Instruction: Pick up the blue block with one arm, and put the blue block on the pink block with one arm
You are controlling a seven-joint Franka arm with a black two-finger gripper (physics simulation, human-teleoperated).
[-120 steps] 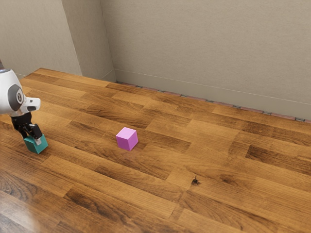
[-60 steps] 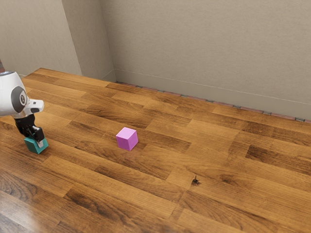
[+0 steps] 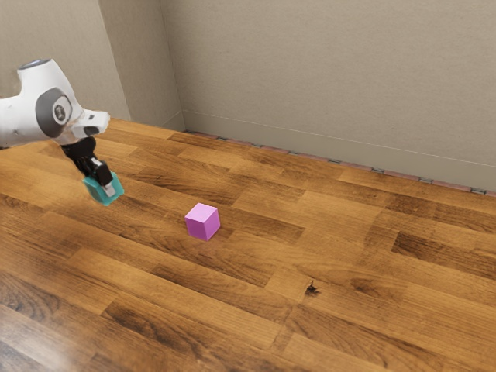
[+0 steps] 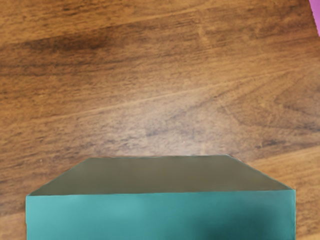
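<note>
Spreading across most of the exterior view, the wooden table is the largest thing present, backed by plain grey walls. The white arm enters from about ten o'clock. Its black end effector is clamped on the blue block, with a finger set against each of two opposite faces. The block, rendered in a teal shade, is held clear of the table and appears slightly tilted.

The pink block rests on the table at roughly four o'clock from the held block, well apart from it, with bare wood between them. In the wrist view the blue block is seen just under the hand, and a sliver of the pink block is caught beyond it. A small dark mark is noted on the wood, at about four o'clock from the pink block.

The blue block is judged to be rigid and light, since its faces are flat and its edges crisp. Those smooth faces may prove slippery, so a pivot within the grip cannot be ruled out. A hold across two parallel faces near their middle, as is now applied, is considered the soundest. Because the pink block seems about the same size, little margin is offered by its top face, and a level, centred placement is called for.
</note>
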